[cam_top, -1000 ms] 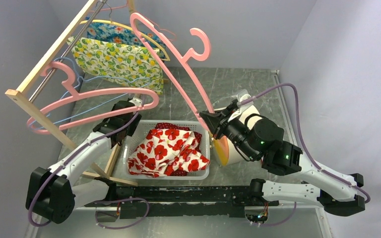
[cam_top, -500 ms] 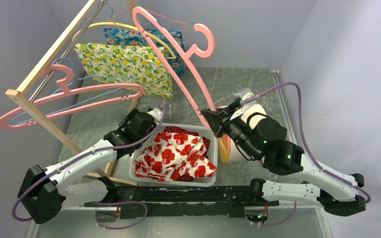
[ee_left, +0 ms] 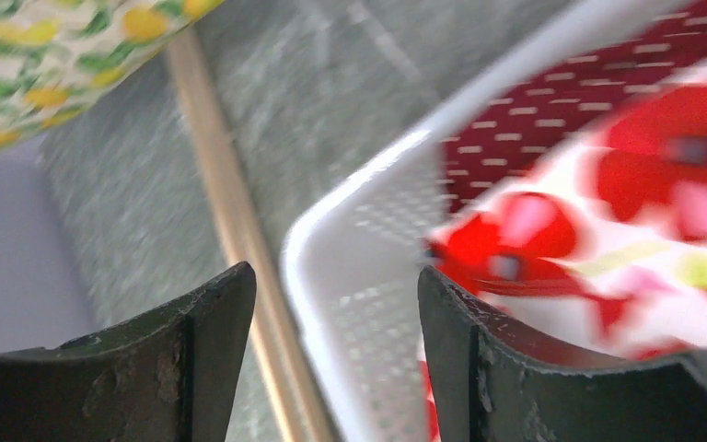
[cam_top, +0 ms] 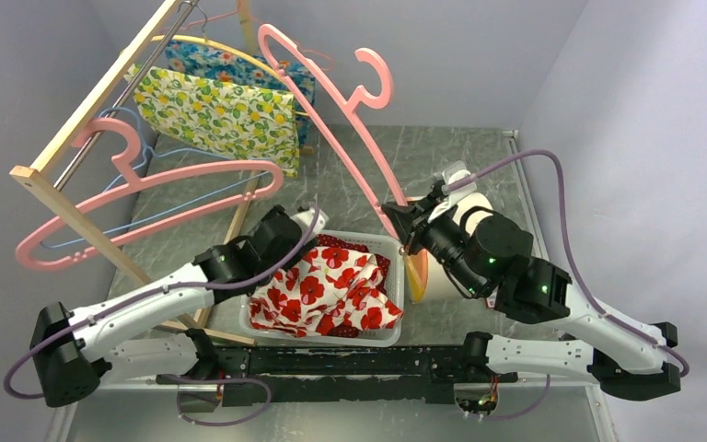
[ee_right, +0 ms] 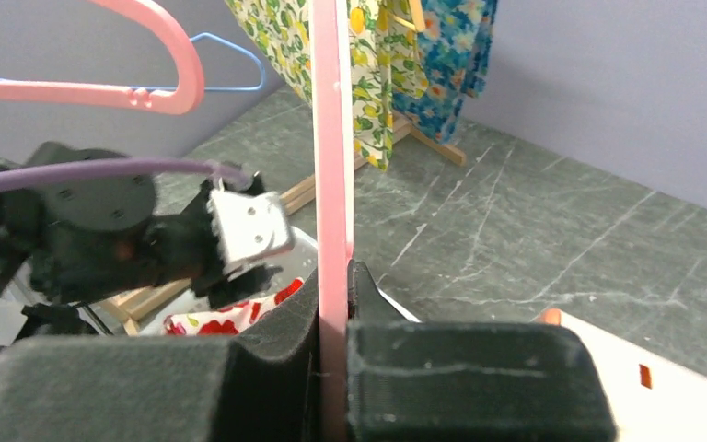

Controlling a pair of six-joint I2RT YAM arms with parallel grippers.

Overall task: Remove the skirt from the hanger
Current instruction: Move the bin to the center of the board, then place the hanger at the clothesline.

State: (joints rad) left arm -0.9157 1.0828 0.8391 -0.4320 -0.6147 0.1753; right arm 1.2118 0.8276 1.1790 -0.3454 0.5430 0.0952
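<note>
Noted: skirt (cam_top: 331,290) lay in basket (cam_top: 313,333); right fingers (ee_right: 479,378) clamped hanger (ee_right: 332,138) beside basket; left fingers (ee_left: 534,368) stood open above basket. A snag-free retreat was advised.

2 thick pink hangers: centre pink hanger (ee_right: 331,138) and left pink hanger (cam_top: 134,180). 1 thin blue hanger (ee_right: 256,53) and 1 yellow hanger (cam_top: 216,43), making 4 hangers clearly told apart. 1 wooden rack (cam_top: 83,99) at far left. 2 hung cloths: lemon-print cloth (cam_top: 216,115) and blue floral cloth (cam_top: 212,63). 1 white basket (ee_left: 359,230) near centre, holding 2 fabrics: red-flowered skirt (cam_top: 322,295) and dark red dotted cloth (ee_left: 552,101). 1 white-and-orange object (cam_top: 434,287) just right of it. 1 grey counter (cam_top: 479,157). 2 grippers: left gripper (ee_left: 336,304), right gripper (ee_right: 333,304).
</note>
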